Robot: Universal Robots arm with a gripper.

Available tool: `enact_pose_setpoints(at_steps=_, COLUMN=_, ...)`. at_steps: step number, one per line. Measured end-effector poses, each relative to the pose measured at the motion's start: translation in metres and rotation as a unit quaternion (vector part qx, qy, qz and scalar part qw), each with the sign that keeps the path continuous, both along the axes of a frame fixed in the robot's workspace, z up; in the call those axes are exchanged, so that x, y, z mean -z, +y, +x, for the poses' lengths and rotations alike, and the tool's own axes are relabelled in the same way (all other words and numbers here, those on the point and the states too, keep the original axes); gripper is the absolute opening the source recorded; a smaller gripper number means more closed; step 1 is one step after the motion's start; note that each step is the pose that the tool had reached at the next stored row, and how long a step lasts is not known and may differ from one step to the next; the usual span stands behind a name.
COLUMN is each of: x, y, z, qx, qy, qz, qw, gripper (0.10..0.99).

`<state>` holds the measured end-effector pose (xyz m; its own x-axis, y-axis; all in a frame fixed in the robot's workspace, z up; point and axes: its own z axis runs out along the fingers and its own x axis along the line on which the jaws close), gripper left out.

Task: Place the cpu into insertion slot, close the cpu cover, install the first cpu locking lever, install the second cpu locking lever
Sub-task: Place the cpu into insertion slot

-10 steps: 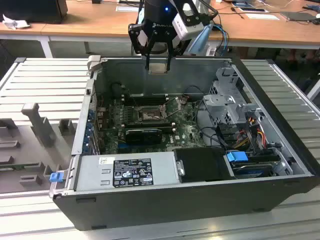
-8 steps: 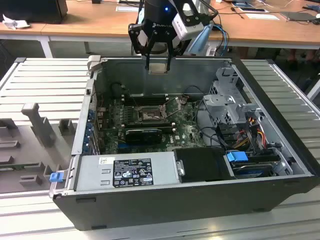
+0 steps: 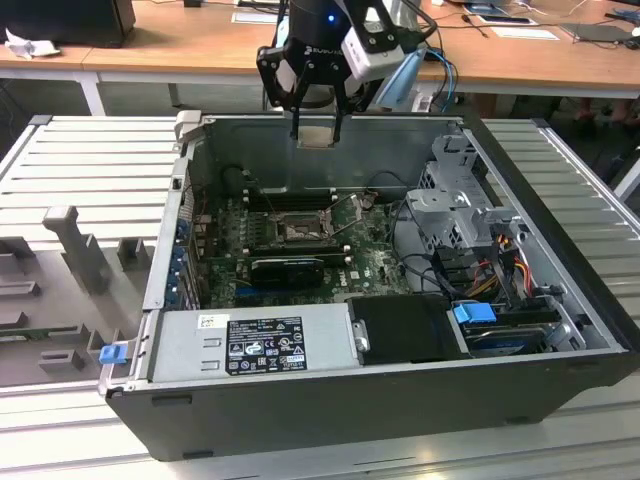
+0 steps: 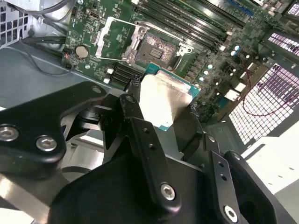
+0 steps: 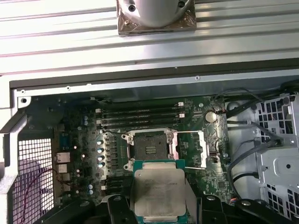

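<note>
My gripper point(image 3: 316, 138) hangs above the open computer case, shut on the cpu point(image 3: 316, 133), a flat square chip with a pale silver face. Both wrist views show the cpu point(image 5: 159, 189) point(image 4: 163, 95) held by its edges between my black fingers point(image 4: 135, 116). Well below it on the green motherboard lies the insertion slot point(image 3: 300, 232) point(image 5: 149, 148) point(image 4: 156, 46), bare, with a dark frame and brownish middle. The cpu cover point(image 5: 194, 148) point(image 4: 114, 39) is swung open beside the slot. A thin wire locking lever point(image 5: 196, 165) lies along the open cover's edge.
The case walls point(image 3: 330, 155) surround the board. A grey power supply point(image 3: 255, 345) fills the front, and a drive cage point(image 3: 465, 200) with cables stands on the exterior view's right. A long black card point(image 3: 287, 270) and memory slots point(image 5: 140, 114) flank the socket.
</note>
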<state>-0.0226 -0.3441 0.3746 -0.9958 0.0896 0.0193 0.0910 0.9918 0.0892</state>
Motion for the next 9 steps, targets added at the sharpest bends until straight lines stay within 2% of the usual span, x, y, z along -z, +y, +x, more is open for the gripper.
enact_pose_setpoints(at_steps=6, x=0.0002, y=0.0, z=0.0, qx=0.023, qy=0.0, qz=-0.0001, qw=0.9997, gripper=0.529)
enact_pose_setpoints(at_steps=9, x=0.0004, y=0.0, z=0.0, qx=0.054, qy=0.0, qz=-0.0001, qw=0.9986, gripper=0.529)
